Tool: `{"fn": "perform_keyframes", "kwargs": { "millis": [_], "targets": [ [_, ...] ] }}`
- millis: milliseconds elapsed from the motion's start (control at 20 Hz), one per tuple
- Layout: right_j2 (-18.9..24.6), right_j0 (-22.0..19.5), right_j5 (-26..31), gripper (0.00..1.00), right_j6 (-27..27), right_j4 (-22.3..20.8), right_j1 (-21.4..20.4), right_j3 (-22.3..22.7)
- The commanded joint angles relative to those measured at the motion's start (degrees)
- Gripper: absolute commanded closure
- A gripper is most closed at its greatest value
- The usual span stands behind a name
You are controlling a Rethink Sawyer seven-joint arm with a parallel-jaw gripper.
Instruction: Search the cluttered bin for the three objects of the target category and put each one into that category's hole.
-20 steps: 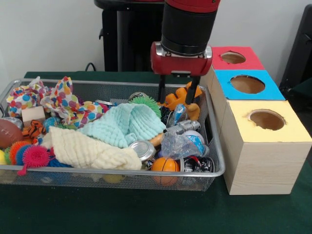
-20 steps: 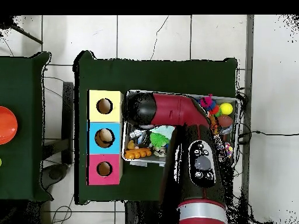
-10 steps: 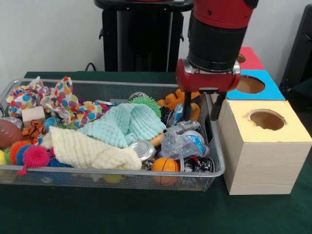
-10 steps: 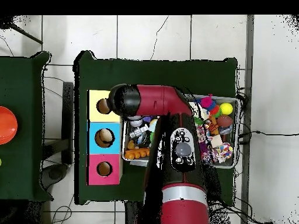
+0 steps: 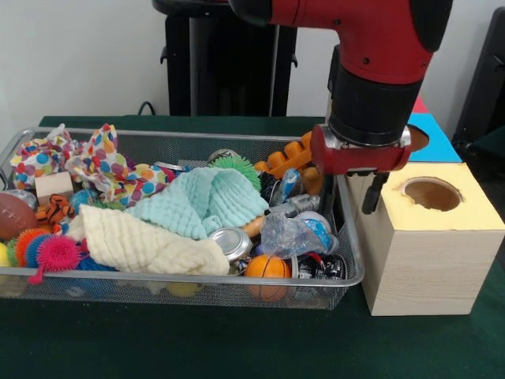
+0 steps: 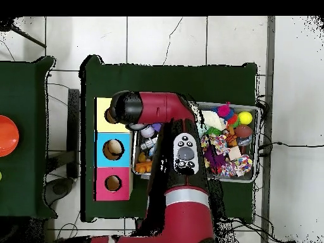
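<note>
The red and black arm (image 5: 371,71) comes down at the right end of the wire basket (image 5: 347,260), with the gripper (image 5: 349,193) straddling the basket's right rim and the near box. One black finger (image 5: 371,193) hangs in front of the yellow-topped box (image 5: 426,245), over its left edge; the other finger drops inside the basket by the rim. The jaws stand spread apart, and nothing shows between them.

The three boxes stand in a row just right of the basket, on the green tabletop (image 5: 197,339): the yellow-topped one nearest, then a blue-topped box (image 5: 435,136) and, farthest, a red-topped box (image 5: 418,104), both mostly hidden behind the arm. Each visible top has a round hole. From overhead the arm's round end covers much of the yellow top (image 6: 124,109), something pale sits in the blue box's hole (image 6: 113,149), and the hole in the pink-red top (image 6: 113,183) is dark.

The basket is full. A mint green cloth (image 5: 201,201) lies in the middle, overlapping a cream cloth (image 5: 142,245) nearer the front. A polka-dot cloth (image 5: 106,170) is bunched at the far left, spiky rubber balls (image 5: 51,251) sit at the near left, and a small brown football (image 5: 12,215) rests at the left edge. Near the gripper lie an orange toy (image 5: 288,158), a crumpled plastic bottle (image 5: 292,233), a tin can (image 5: 230,242) and a small basketball (image 5: 267,267).
</note>
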Motion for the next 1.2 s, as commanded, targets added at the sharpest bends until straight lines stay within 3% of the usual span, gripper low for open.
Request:
{"fn": "perform_keyframes", "kwargs": {
  "millis": [50, 550, 1200],
  "targets": [
    [2.9, -3.3, -2.3, 0.0, 7.3, 1.5, 3.5, 1.8],
    [3.9, -7.0, -3.0, 0.0, 2.8, -0.5, 3.3, 3.2],
    [3.5, -6.9, -4.4, 0.0, 4.3, -1.6, 4.8, 1.9]
  ]
}}
